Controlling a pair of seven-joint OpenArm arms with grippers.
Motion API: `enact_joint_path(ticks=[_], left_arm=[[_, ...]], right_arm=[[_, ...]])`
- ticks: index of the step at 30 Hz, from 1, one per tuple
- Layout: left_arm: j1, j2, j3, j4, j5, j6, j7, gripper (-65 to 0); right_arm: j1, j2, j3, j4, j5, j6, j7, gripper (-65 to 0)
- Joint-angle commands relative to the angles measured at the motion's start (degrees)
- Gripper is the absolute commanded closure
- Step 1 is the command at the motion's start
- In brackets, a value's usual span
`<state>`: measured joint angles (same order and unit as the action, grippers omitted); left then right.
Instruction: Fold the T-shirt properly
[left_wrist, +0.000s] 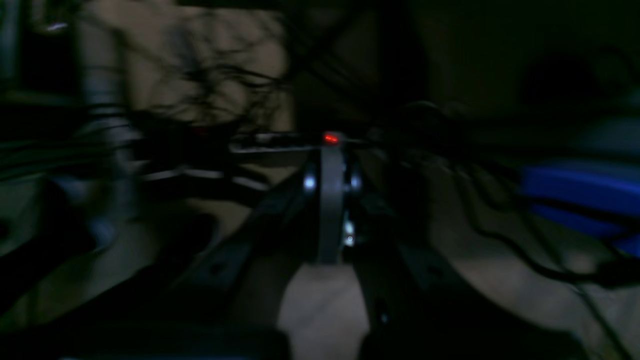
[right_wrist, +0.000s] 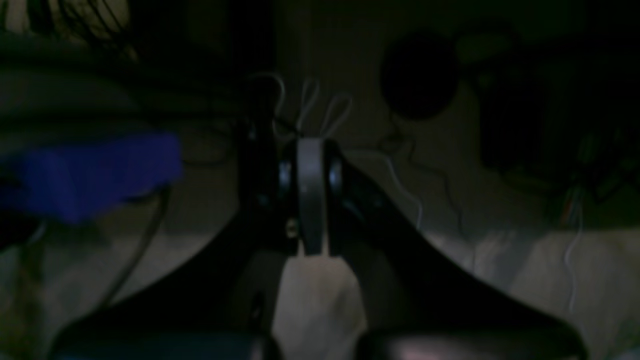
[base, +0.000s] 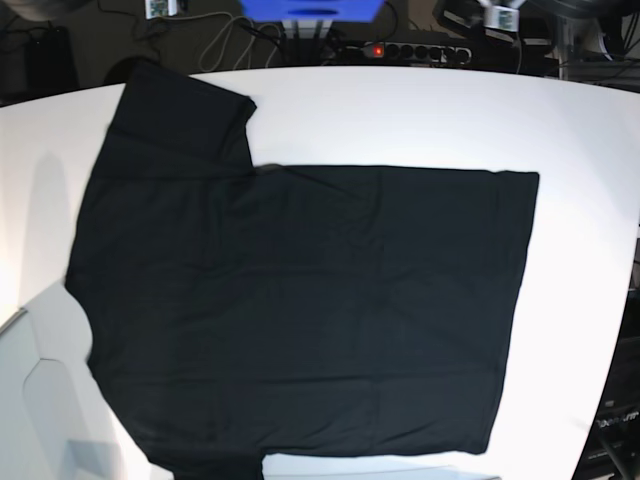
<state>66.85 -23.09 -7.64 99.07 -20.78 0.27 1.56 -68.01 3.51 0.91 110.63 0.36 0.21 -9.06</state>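
White tabletop (base: 400, 110) fills the base view, with the large plain black short-sleeved cloth T-shirt (base: 300, 310) spread flat and unfolded across it. Neither arm reaches the cloth; the left gripper (left_wrist: 332, 200) and right gripper (right_wrist: 311, 200) both have their jaws closed on nothing. Risk: pinching only 1 layer, or dragging the 2 sleeves askew, likely bunches the fold.

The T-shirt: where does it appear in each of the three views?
Base: the T-shirt lies spread flat over most of the white table.
Left wrist: not in it.
Right wrist: not in it.
Shared landmark: the blue box.
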Motion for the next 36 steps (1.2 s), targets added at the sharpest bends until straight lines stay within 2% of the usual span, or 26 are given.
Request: enact_joint_path(ticks=[1, 6, 10, 12, 14, 18, 20, 22, 36], left_arm=[[1.2, 0.2, -1.4, 2.3, -0.5, -0.1, -1.1, 0.0], [0.9, 3.9, -9.7, 7.7, -0.4, -0.5, -1.1, 0.0], [-2.2, 5.4, -13.4, 10.3, -0.4, -0.5, -1.0, 0.0], [-3.3, 6.1, -14.6, 11.1, -0.4, -0.5, -1.0, -1.4], [-5.0, 6.5, -15.9, 11.6, -0.4, -0.5, -1.0, -7.6], [-8.6, 7.2, -17.2, 11.8, -0.4, -0.5, -1.0, -28.6], [-10.6, 7.4, -17.8, 11.3, -0.4, -0.5, -1.0, -35.7], [-14.0, 7.4, -18.0, 10.6, -0.4, -0.6, -1.0, -39.5], [-34.7, 7.6, -18.0, -8.6, -0.5, -0.6, -1.0, -40.3]], right_arm=[[-1.4, 0.2, 0.8, 2.3, -0.1, 0.1, 1.0, 0.0], [0.8, 0.2, 2.7, 5.6, -0.1, 0.1, 1.2, 0.0], [4.1, 0.1, 3.4, 5.6, -0.1, 0.1, 1.0, 0.0], [4.8, 0.1, 3.4, 5.7, -0.1, 0.1, 1.0, -3.9], [6.2, 0.0, 3.0, 5.8, -0.1, 0.1, 1.1, -10.6], [7.7, 0.1, 2.9, 5.8, -0.1, 0.1, 1.4, -26.7], [8.8, 0.1, 2.9, 5.8, -0.1, 0.1, 1.1, -30.7], [9.9, 0.2, 3.2, 5.7, -0.1, 0.1, 1.1, -32.7], [12.0, 0.2, 3.3, 5.7, -0.1, 0.1, 1.0, -32.6]])
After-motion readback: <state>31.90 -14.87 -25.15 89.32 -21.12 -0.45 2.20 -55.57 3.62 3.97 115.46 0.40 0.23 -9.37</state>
